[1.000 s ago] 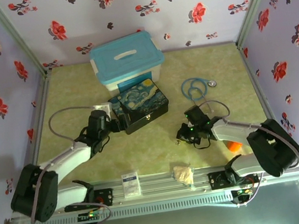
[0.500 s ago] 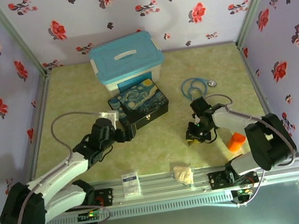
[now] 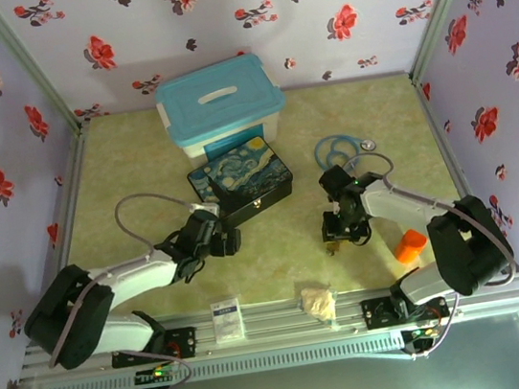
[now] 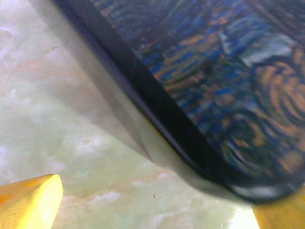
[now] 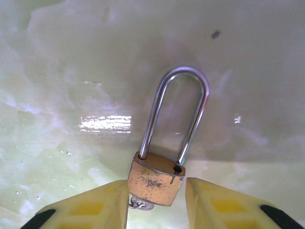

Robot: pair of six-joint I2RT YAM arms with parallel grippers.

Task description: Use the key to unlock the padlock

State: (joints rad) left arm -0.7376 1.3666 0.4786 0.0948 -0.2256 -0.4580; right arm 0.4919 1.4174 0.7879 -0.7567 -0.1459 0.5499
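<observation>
Right fingers: part open around the brass body of the padlock, one yellow finger at each side, silvery shackle pointing away over the pale green surface. Left fingers: spread wide apart, holding nothing, low beside a corner of the dark starry-night box. Blue stethoscope on the surface farther back; blue-lidded bin behind the box.

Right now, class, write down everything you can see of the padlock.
The padlock is small, with a scuffed brass-coloured body and a long, shiny silvery U-shaped shackle whose legs both meet the body. It lies on the pale green table, shackle pointing away from the right gripper, whose yellow fingers closely flank the body; firm contact is unclear. Something small and silvery shows at its lower edge.
</observation>
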